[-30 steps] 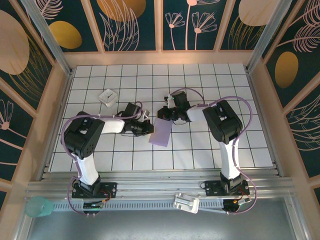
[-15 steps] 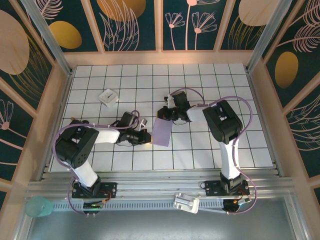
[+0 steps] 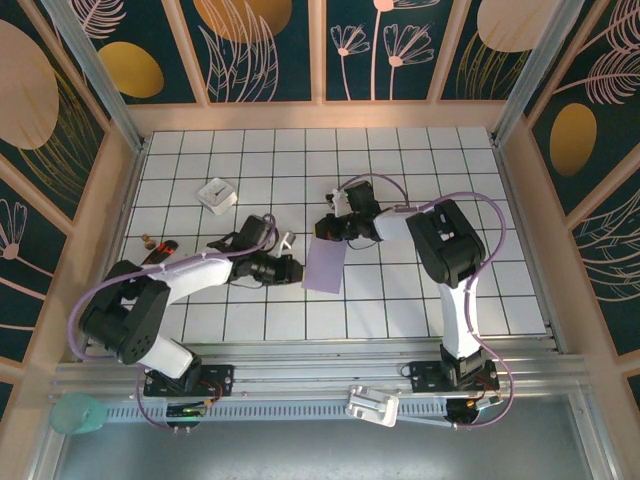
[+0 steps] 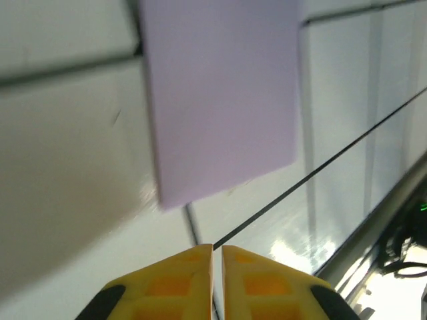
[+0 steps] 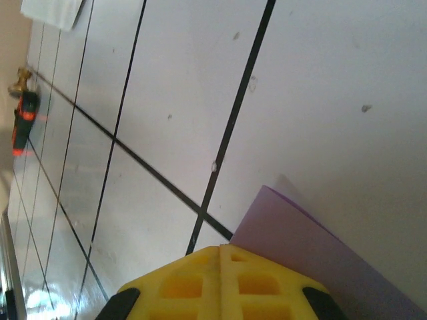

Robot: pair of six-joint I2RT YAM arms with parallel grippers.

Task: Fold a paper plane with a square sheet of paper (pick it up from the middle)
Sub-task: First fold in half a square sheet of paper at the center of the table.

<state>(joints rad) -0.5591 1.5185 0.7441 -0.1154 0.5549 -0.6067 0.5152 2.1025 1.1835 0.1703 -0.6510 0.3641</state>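
I am looking down the left tool (image 4: 217, 252) and its yellow fingertips are standing a sliver apart, gripping nothing. It is lying low over the tabletop (image 3: 400, 160), pointing right at the lavender sheet of paper (image 4: 220, 100). The sheet's near edge is sitting just ahead of the tips, with a narrow strip of white tile between them. From above, I am seeing this tool (image 3: 296, 268) just left of the sheet (image 3: 326, 268), which is lying near the middle of the grid as a narrow slanted rectangle.

The right tool (image 5: 220, 250) is showing closed, fingertips pressed together. The paper (image 5: 320, 253) is running under one of its fingers, but I cannot tell whether it is pinching the sheet or only pressing on it. From above, that tool (image 3: 320, 232) is meeting the sheet's far left corner, with the right arm reaching in from the right.

Farther out, a small white block with a dark mark (image 3: 215, 193) is sitting well behind the left arm, apart from the paper. A small red-and-black object beside a separate brass piece (image 3: 158, 245) is lying near the left wall; the right wrist camera is catching it too (image 5: 23, 123). A teal cup (image 3: 80, 412) and a metal bracket (image 3: 372, 405) are resting on the near rail.
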